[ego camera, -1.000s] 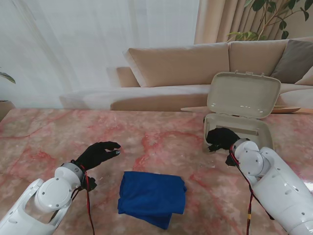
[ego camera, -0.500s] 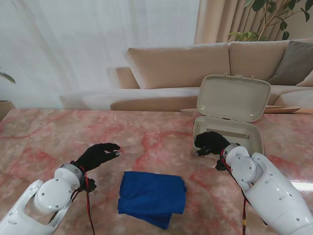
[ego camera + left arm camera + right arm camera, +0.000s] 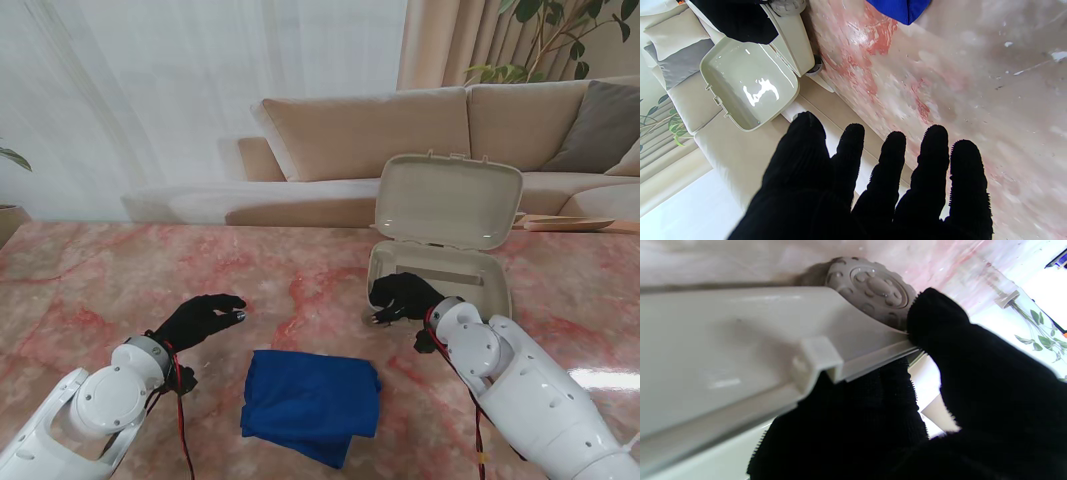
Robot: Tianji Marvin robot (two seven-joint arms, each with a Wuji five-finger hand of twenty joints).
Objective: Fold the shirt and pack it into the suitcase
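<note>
Right now the right hand (image 3: pixel 402 298) is clamped on the near left rim of the suitcase (image 3: pixel 440 262), thumb outside by a wheel (image 3: pixel 873 290), fingers inside the tray. Its lid stands open, hinged on the far side. Nearer to me and to the left lies the folded shirt (image 3: pixel 312 402), its long axis running left-right, well apart from the case. The left hand (image 3: pixel 200 314) hovers spread and empty just left of the shirt, so probably the nearer one to lift it; bare table (image 3: pixel 120 270) surrounds it.
</note>
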